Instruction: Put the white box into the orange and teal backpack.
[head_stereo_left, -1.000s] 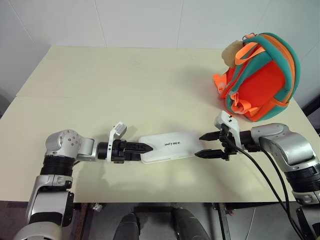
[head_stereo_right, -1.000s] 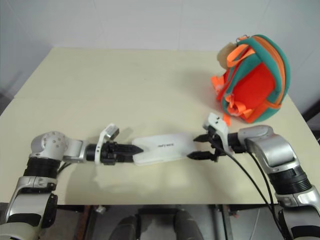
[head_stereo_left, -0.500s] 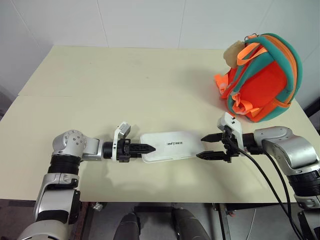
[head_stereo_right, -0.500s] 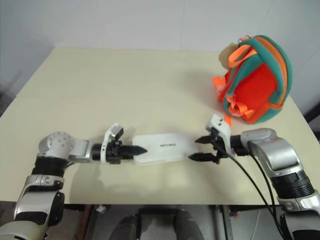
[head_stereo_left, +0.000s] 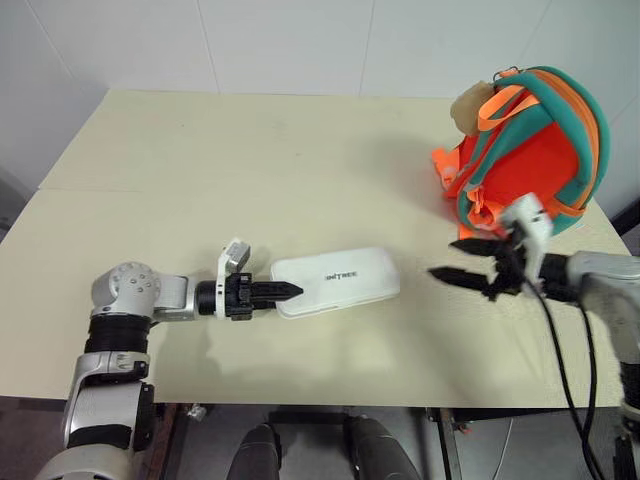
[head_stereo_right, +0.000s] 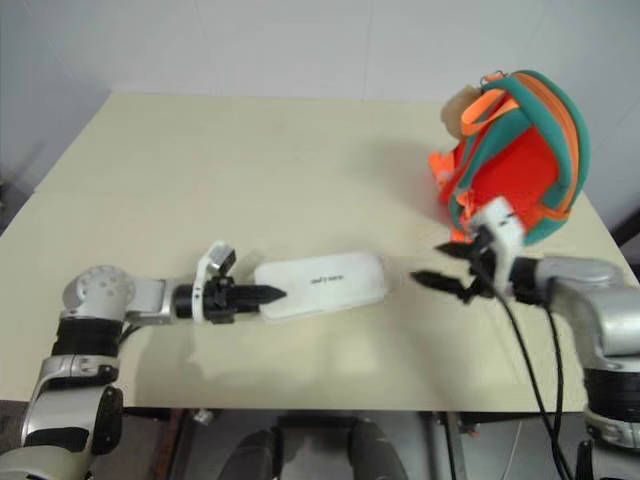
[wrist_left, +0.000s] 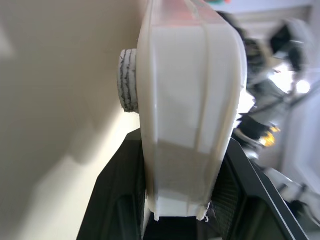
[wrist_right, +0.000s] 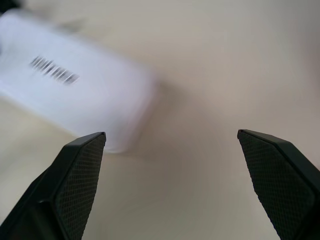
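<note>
The white box (head_stereo_left: 340, 282) is a flat case with dark lettering, low over the table's front middle. My left gripper (head_stereo_left: 285, 291) is shut on its left end; in the left wrist view the black fingers (wrist_left: 117, 195) clamp the box (wrist_left: 185, 100) from both sides. My right gripper (head_stereo_left: 445, 258) hangs open and empty to the right of the box, a gap between them, just in front of the backpack. The right wrist view shows the box's end (wrist_right: 65, 85) ahead of the spread jaws. The orange and teal backpack (head_stereo_left: 530, 150) stands upright at the table's right, a beige plush charm (head_stereo_left: 468, 108) at its top.
The cream table (head_stereo_left: 250, 160) stretches bare behind and left of the box. Its right edge runs close behind the backpack, and its front edge lies just below both arms. Black cables trail from the right wrist.
My left gripper closed on the box's left end. My right gripper drew back from the box's right end, rising and moving right toward the backpack. The box's right end now angles slightly farther back.
</note>
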